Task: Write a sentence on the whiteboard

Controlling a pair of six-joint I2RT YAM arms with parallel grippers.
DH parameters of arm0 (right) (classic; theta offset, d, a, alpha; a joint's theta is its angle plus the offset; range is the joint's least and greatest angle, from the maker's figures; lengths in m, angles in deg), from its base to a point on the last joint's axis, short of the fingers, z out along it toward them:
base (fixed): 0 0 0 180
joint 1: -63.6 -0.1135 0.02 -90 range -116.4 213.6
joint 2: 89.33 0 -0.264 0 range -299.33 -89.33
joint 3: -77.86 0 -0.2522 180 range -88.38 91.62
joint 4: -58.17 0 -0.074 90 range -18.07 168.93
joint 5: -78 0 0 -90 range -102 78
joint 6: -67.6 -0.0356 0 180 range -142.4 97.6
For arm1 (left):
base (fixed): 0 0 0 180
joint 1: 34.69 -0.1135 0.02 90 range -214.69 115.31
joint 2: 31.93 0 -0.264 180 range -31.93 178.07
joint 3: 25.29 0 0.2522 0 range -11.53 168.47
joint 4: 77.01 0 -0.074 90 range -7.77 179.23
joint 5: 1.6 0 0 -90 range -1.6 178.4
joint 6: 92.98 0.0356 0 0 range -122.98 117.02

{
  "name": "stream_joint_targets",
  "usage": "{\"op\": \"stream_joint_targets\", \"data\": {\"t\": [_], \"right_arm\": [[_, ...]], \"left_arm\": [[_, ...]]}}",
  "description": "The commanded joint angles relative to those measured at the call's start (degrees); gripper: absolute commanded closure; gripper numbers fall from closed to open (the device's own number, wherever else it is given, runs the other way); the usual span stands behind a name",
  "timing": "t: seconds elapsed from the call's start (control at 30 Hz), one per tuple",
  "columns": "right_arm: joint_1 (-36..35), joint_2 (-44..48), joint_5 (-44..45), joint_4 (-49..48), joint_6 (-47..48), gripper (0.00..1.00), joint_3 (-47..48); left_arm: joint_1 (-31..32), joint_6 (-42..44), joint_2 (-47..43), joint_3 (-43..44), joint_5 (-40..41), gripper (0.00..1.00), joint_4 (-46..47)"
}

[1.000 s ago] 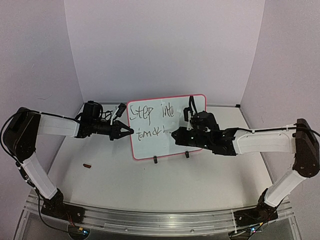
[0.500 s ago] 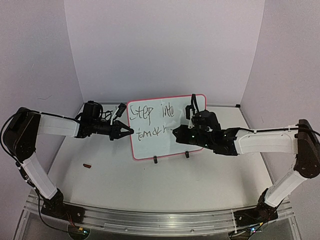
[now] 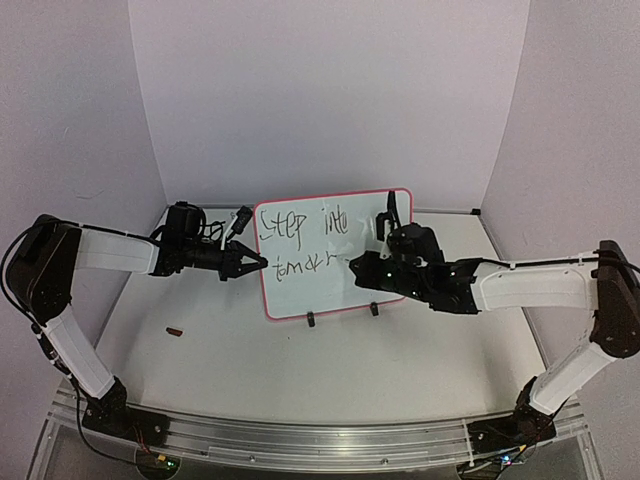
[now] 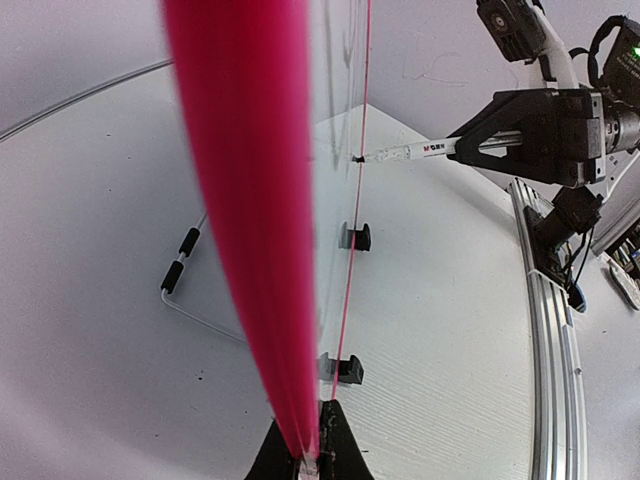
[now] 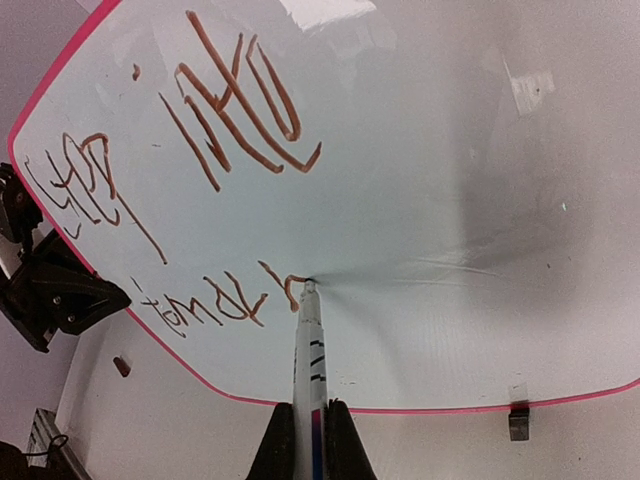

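Whiteboard stands upright on the table, sentence in two lines on it; left gripper pinches its left edge, right gripper pinches a marker, tip touching the board at the second line's end

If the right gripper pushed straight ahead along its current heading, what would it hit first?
The whiteboard: the right gripper holds a marker whose tip seems to touch it.

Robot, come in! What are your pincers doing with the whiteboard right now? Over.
Left pincer shut on whiteboard edge. Right pincer shut on marker, tip on sentence, second line. Small brown bit on table, clear of board.
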Motion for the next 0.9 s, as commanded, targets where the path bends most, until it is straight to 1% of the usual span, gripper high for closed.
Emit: {"op": "stream_joint_targets", "data": {"t": [0.0, 0.2, 0.53, 0.73, 0.87], "right_arm": [[0.33, 2.12, 3.43, -0.54, -0.64, 1.00, -0.68], [0.30, 2.20, -1.10, -1.14, 2.70, 1.00, 0.70], [0.48, 6.66, -0.70, -1.78, 2.46, 1.00, -2.66], [1.80, 6.51, -5.26, -3.37, 2.60, 1.00, -3.71], [1.83, 5.92, -5.33, -3.44, 2.21, 1.00, -3.69]], "left_arm": [[0.24, 2.81, 0.62, -0.29, 7.53, 1.00, -3.66], [0.21, 2.83, 0.53, -0.38, 7.60, 1.00, -3.61], [0.26, 2.94, 0.62, -0.47, 7.80, 1.00, -3.40], [0.20, 2.94, 0.75, -0.54, 7.90, 1.00, -3.32], [0.21, 2.87, 1.08, -0.46, 7.88, 1.00, -3.28]]}}
